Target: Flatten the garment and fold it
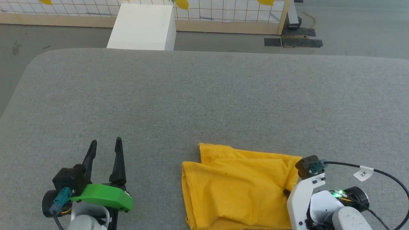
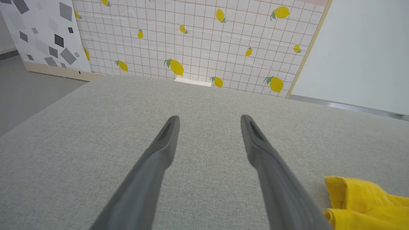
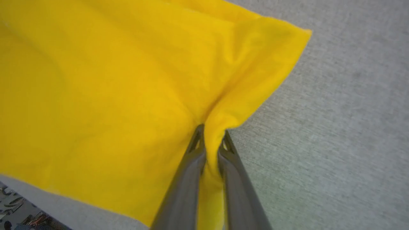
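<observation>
A: So, our right tool (image 3: 211,134) is pinching a ridge of the yellow garment (image 1: 236,188) near its right edge, with the fingers nearly together and cloth bunched between them.

B: And the garment is lying doubled over on the grey surface (image 1: 191,95), on the near side and right of centre. It is looking fairly flat and folded, so we are judging the folding to be done or nearly done.

A: Our left tool (image 1: 106,141) is sitting with its fingers spread wide and nothing between them, well to the left of the cloth.

B: Then we are wanting a slow shift, so the layers are moving as one packet rather than peeling apart. We cannot tell how many layers we are gripping.

A: Agreed. If we are holding several, the fold is unlikely to be opening out, and we are not needing the left tool on the opposite edge to spread it.

B: And we are watching for slip, since the pinch is sitting close to the cloth's edge.
</observation>
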### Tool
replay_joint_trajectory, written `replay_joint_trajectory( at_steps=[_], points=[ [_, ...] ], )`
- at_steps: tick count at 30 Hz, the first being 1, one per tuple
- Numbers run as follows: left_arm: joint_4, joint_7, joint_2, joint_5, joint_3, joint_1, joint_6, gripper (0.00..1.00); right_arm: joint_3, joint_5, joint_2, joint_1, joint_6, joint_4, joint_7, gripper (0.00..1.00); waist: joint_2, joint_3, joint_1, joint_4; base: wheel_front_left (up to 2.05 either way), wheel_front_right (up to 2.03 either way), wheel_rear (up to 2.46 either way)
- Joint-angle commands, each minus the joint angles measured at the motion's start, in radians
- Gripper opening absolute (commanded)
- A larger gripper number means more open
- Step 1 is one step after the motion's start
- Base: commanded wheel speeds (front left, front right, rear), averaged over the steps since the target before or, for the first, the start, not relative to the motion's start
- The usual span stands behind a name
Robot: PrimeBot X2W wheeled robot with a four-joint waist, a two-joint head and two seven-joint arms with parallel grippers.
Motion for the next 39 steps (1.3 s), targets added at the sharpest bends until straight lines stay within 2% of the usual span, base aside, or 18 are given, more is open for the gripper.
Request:
replay_joint_trajectory(
  at_steps=[1,4,6,11,17,21,25,29,33,39],
  points=[
    [0.004,-0.005,-0.004,0.006,0.002,-0.019,-0.005,1.00,0.021,0.008,-0.028,0.001,-0.002,0.022,0.020,0.00,0.0000,-0.001,0.0000,0.003,0.00,0.00,0.00],
    [0.002,-0.005,-0.006,0.006,0.005,-0.021,-0.008,1.00,0.092,0.023,-0.096,-0.030,-0.002,-0.017,0.026,0.00,0.0000,-0.005,0.0000,0.004,0.00,0.00,0.00],
    [0.000,-0.005,-0.006,0.007,0.006,-0.022,-0.010,1.00,0.165,0.036,-0.166,-0.058,-0.002,-0.061,0.036,0.00,0.0000,-0.005,0.0000,-0.003,0.00,0.00,0.00],
    [-0.021,-0.005,-0.006,0.007,0.018,-0.027,-0.011,1.00,0.310,0.119,-0.366,-0.151,-0.002,-0.194,0.095,0.00,0.0000,0.027,0.0000,-0.079,0.00,0.00,0.00],
    [-0.051,-0.005,0.006,0.013,0.029,-0.055,-0.012,1.00,0.341,0.210,-0.550,-0.265,-0.002,-0.254,0.131,0.00,0.0000,0.115,0.0000,-0.236,0.00,0.00,0.00],
    [-0.081,0.008,0.026,0.027,0.025,-0.084,-0.008,1.00,0.311,0.237,-0.620,-0.320,-0.002,-0.222,0.115,0.00,0.0000,0.183,0.0000,-0.336,0.00,0.00,0.00],
    [-0.117,0.043,0.057,0.043,0.021,-0.115,-0.009,1.00,0.260,0.241,-0.645,-0.372,-0.002,-0.146,0.070,0.00,0.0000,0.257,0.0000,-0.417,0.00,0.00,0.00],
    [-0.145,0.082,0.089,0.059,0.012,-0.144,-0.016,1.00,0.201,0.222,-0.646,-0.415,-0.002,-0.045,0.024,0.00,0.0000,0.313,0.0000,-0.468,0.00,0.00,0.00],
    [-0.199,0.130,0.125,0.076,0.014,-0.163,-0.011,1.00,0.136,0.195,-0.622,-0.463,-0.002,0.057,-0.036,0.00,0.0000,0.376,0.0000,-0.501,0.00,0.00,0.00],
    [-0.297,0.207,0.178,0.099,0.025,-0.171,0.000,1.00,0.023,0.133,-0.571,-0.546,-0.002,0.230,-0.115,0.00,0.0000,0.450,0.0000,-0.516,0.00,0.00,0.00]
  ],
)
